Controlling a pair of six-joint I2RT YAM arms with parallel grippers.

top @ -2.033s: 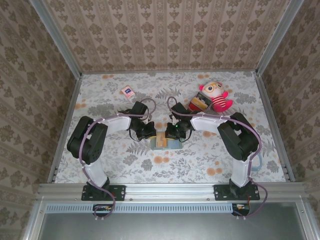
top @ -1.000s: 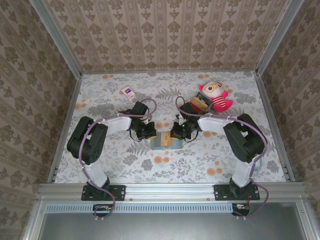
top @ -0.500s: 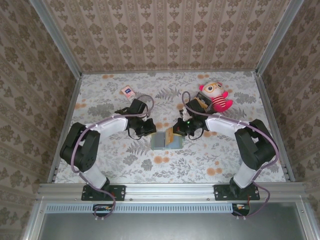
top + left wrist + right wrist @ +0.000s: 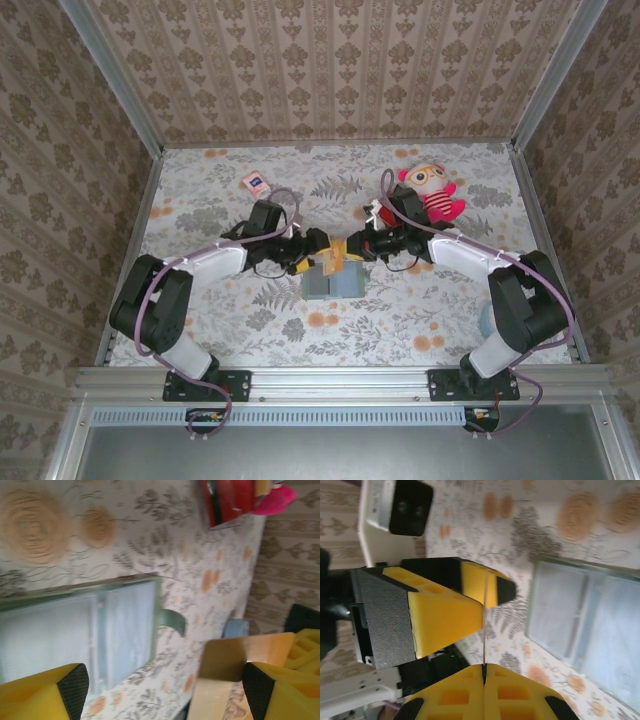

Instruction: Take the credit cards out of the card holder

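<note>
The right gripper (image 4: 484, 668) pinches a yellow-orange credit card (image 4: 336, 256) by one edge, its jaws closed on the thin plastic. The left gripper (image 4: 165, 685) faces it with jaws spread wide, the card just beside one of its pads (image 4: 260, 687). Just beneath them, toward the arm bases, the card holder (image 4: 330, 283) lies opened flat on the floral tablecloth (image 4: 200, 330). It is a grey-green wallet showing two pale panels and a small curved tab. A plush doll (image 4: 432, 195) and a small packet (image 4: 256, 184) sit farther back.
</note>
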